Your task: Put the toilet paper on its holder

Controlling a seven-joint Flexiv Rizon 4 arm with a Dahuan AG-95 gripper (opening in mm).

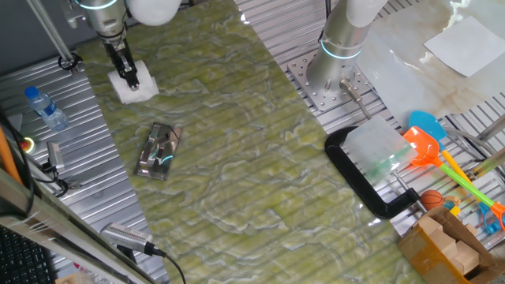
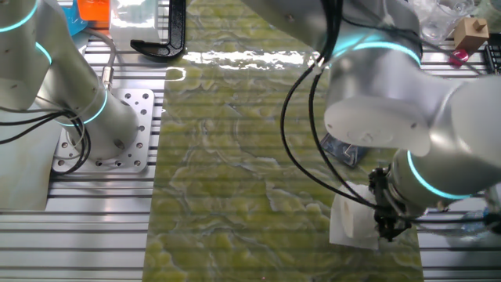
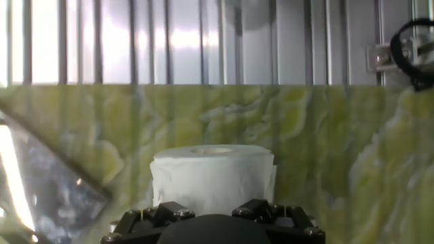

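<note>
The toilet paper (image 1: 136, 87) is a white roll lying on its side on the green marbled mat at the far left. It also shows in the other fixed view (image 2: 351, 223) and fills the lower middle of the hand view (image 3: 213, 177). My gripper (image 1: 126, 72) is down at the roll and touches its top and side; it also shows in the other fixed view (image 2: 385, 222). The fingertips are hidden, so I cannot tell whether they are closed on the roll. The holder (image 1: 159, 150), a shiny metal plate, lies on the mat just in front of the roll. It also shows at the left of the hand view (image 3: 47, 183).
A plastic bottle (image 1: 46, 108) lies on the slatted metal left of the mat. A black C-shaped clamp (image 1: 355, 177), bright plastic toys (image 1: 430, 146) and a cardboard box (image 1: 446, 248) stand at the right. A second arm's base (image 1: 339, 67) stands at the back.
</note>
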